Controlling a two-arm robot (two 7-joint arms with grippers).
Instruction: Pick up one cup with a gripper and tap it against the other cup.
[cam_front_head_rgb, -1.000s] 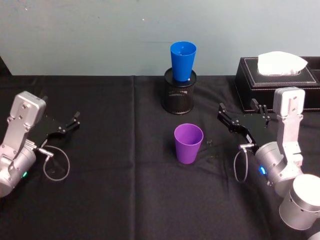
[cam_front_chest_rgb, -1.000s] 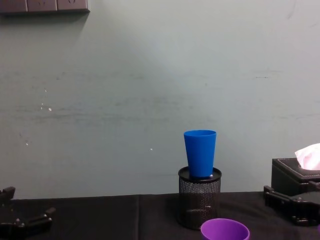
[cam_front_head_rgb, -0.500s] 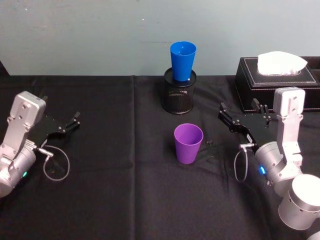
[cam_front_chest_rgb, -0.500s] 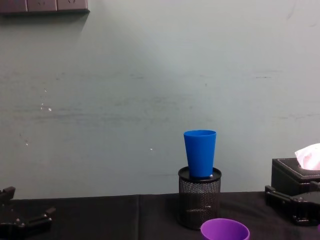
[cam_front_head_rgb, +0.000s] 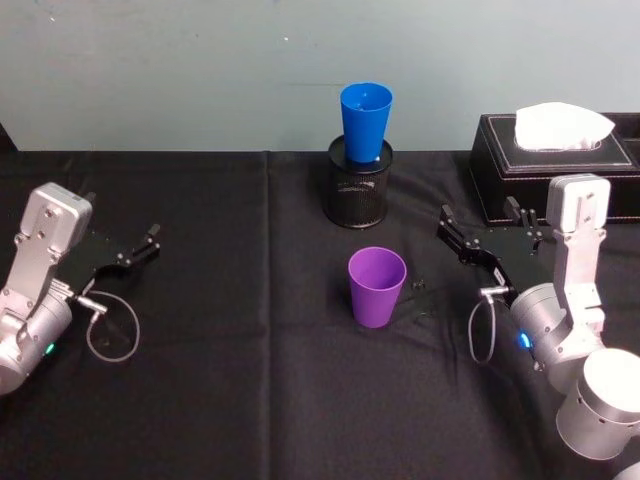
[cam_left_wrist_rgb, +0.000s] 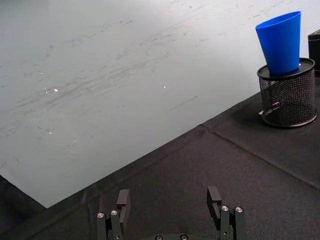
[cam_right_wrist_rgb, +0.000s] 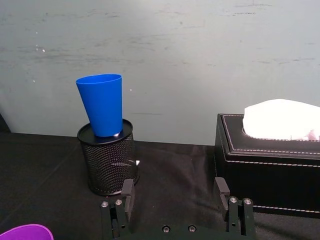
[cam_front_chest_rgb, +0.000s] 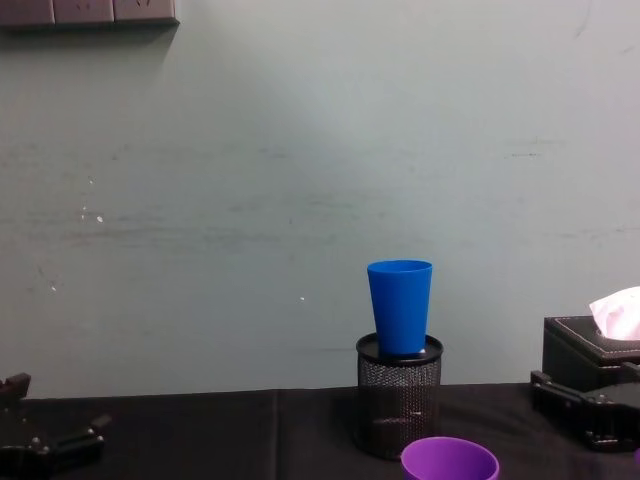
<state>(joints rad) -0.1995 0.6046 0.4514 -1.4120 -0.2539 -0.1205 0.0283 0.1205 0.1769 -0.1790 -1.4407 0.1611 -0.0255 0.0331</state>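
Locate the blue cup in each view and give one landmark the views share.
Head view: blue cup top centre, seated in the black mesh pen holder.
Left wrist view: cup at the upper right.
Right wrist view: cup left of centre.
Chest view: cup right of centre.
Shared landmark: the mesh holder under it.

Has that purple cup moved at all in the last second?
No. The purple cup stands upright in the same spot in front of the black mesh holder, untouched.

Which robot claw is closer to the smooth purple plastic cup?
The right one. The right gripper sits open just off the smooth purple plastic cup, on the robot's right. The left gripper, open too, rests far off at the table's left side.
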